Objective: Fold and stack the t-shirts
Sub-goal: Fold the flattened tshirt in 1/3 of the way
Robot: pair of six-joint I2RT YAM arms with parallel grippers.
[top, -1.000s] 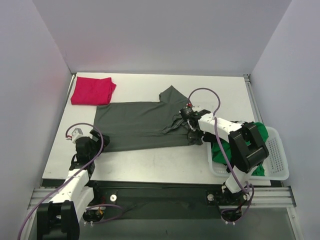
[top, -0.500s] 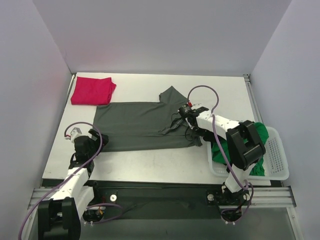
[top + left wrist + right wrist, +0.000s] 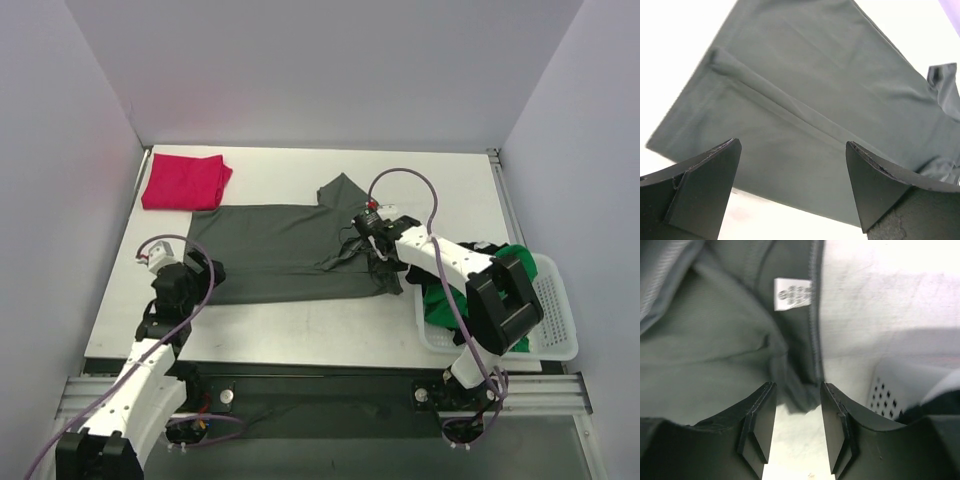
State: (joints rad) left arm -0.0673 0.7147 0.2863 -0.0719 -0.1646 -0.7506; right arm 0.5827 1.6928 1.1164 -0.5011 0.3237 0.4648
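A dark grey-green t-shirt (image 3: 280, 250) lies spread flat in mid-table, one sleeve (image 3: 343, 190) pointing to the back. My left gripper (image 3: 210, 272) hovers open over its near left hem, and in the left wrist view the fingers (image 3: 792, 144) stand wide apart above the cloth (image 3: 805, 95). My right gripper (image 3: 383, 258) is open over the shirt's rumpled right end; a bunched fold (image 3: 800, 390) lies between its fingertips (image 3: 797, 385), below the white label (image 3: 792, 294). A folded magenta-red shirt (image 3: 185, 182) rests at the back left. A bright green shirt (image 3: 518, 262) lies in the basket.
The white plastic basket (image 3: 555, 310) stands at the right table edge, close beside the right arm; its perforated wall (image 3: 890, 390) shows in the right wrist view. Something dark (image 3: 472, 250) lies at the basket's back left. Grey walls enclose the table.
My left arm has shifted slightly back and to the right, keeping its gripper over the shirt's left hem. The right wrist has shifted slightly back and to the left over the rumpled end.
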